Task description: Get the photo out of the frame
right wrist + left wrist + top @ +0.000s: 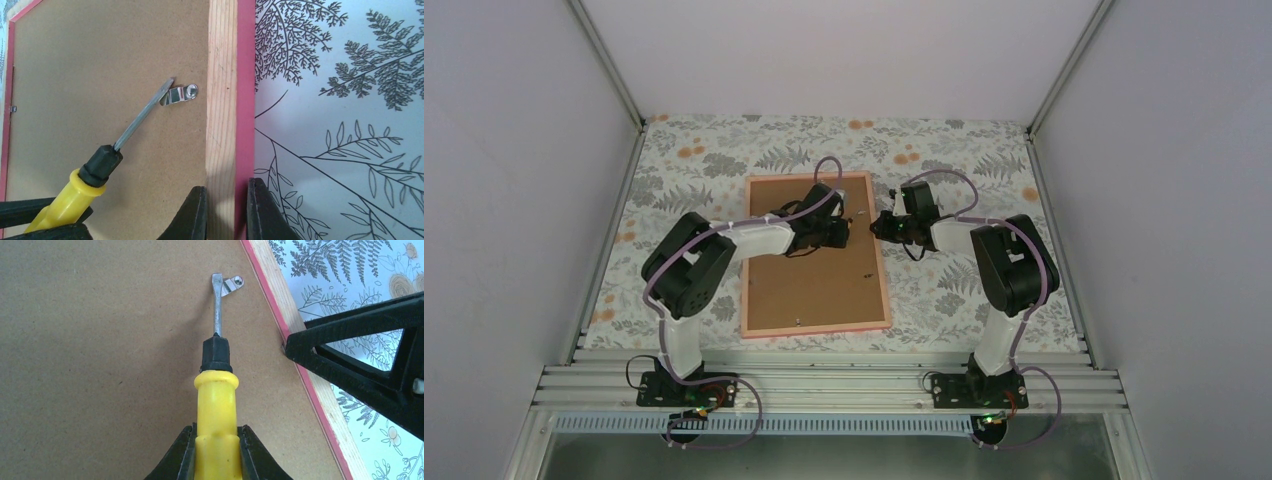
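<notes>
The pink frame [814, 326] lies face down on the tablecloth, its brown backing board [809, 285] facing up. The photo is hidden beneath that board. My left gripper [216, 432] is shut on the yellow handle of a screwdriver [216, 405]. The screwdriver's flat tip touches a small metal clip [231, 284] by the frame's right rail. The right wrist view shows the same clip [180, 94] and the blade beside it. My right gripper [226, 192] is shut across that wooden right rail [222, 100], one finger inside and one outside. From above, the two grippers, left [842, 232] and right [876, 226], meet at the frame's upper right.
A floral tablecloth [954, 290] covers the table around the frame. Grey walls enclose the left, right and back sides. An aluminium rail [824, 385] carries both arm bases at the near edge. Another small clip [13, 108] sits at the frame's opposite rail.
</notes>
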